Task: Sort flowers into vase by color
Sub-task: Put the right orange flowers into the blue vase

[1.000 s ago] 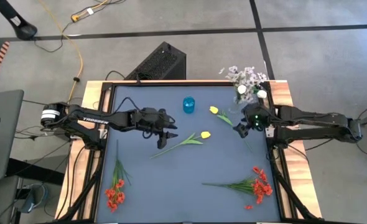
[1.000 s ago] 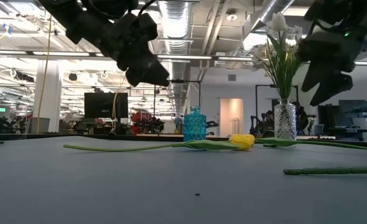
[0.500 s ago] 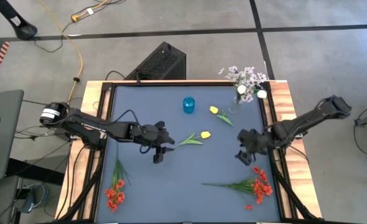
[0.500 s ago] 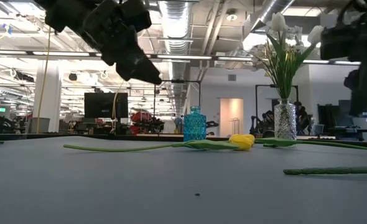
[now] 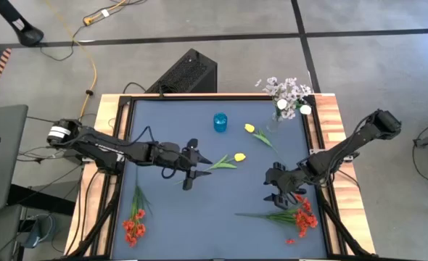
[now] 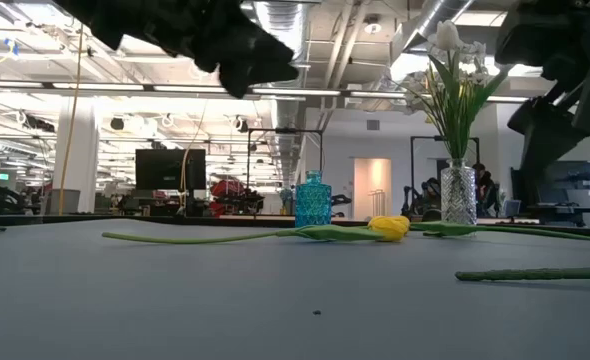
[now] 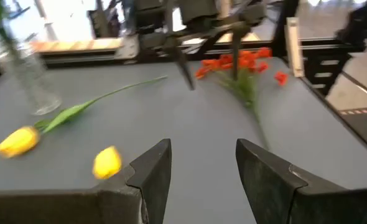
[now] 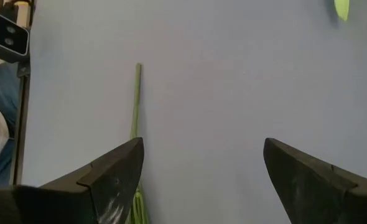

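white tulips and lilac sprays [image 5: 289, 91] already stand in the clear vase [image 6: 457, 196] at the bench's [image 5: 199, 217] far right corner. blue vase [image 5: 220, 122] looks empty. still lying flat: 2 yellow tulips, 1 mid-bench [image 5: 237, 157], 1 near the clear vase [image 5: 249, 128]; red bunch front left [image 5: 133, 226]; red bunch front right [image 5: 301, 217]. so roughly 4 items left, none held. left claw [image 5: 197, 167] is partly open, empty, above the stem end of the mid-bench tulip. right claw [image 5: 273, 190] is spread wide, empty, over bare bench just behind the stem [image 8: 136, 99] of the front-right red bunch.
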You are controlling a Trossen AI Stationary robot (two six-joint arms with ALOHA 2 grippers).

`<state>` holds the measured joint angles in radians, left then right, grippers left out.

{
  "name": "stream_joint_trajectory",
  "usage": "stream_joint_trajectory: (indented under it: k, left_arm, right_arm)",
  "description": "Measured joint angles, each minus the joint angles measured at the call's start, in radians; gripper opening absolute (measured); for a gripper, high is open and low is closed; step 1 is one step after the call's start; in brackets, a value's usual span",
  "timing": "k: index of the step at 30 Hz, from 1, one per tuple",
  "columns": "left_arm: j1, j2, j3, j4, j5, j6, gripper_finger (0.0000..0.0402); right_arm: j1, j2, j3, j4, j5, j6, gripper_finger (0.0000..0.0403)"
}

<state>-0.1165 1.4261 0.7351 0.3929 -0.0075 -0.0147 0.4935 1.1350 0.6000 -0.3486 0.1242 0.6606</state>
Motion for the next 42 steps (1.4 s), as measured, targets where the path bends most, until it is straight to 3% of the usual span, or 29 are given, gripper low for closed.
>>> stream_joint_trajectory:
  k: [3,8,16,26,31,36,42]
  left_arm:
    - [-0.032,0.097,0.054,0.054,0.02,0.029,0.0169]
    - [-0.074,0.351,0.273,0.033,0.064,0.057,0.0169]
    - [-0.09,0.682,0.718,-0.237,0.173,0.051,0.0169]
    - [-0.154,1.022,1.191,-0.556,0.195,0.129,0.0169]
    - [-0.164,1.095,1.303,-0.618,0.182,0.098,0.0169]
    - [-0.152,1.113,1.306,-0.63,0.204,0.038,0.0169]
    - [-0.161,1.106,1.305,-0.609,0.184,0.112,0.0169]
  right_arm:
    - [-0.001,-0.002,0.018,-0.036,0.001,0.009,0.0356]
    - [0.039,-0.005,0.03,-0.086,0.001,0.073,0.0356]
    - [0.166,0.013,0.031,-0.18,0.019,0.304,0.0356]
    - [0.279,0.016,0.031,-0.242,0.153,0.397,0.0356]
    - [0.3,0.015,0.031,-0.252,0.22,0.397,0.0356]
    - [0.3,0.015,0.031,-0.251,0.244,0.381,0.0356]
    - [0.3,0.015,0.031,-0.251,0.246,0.378,0.0356]
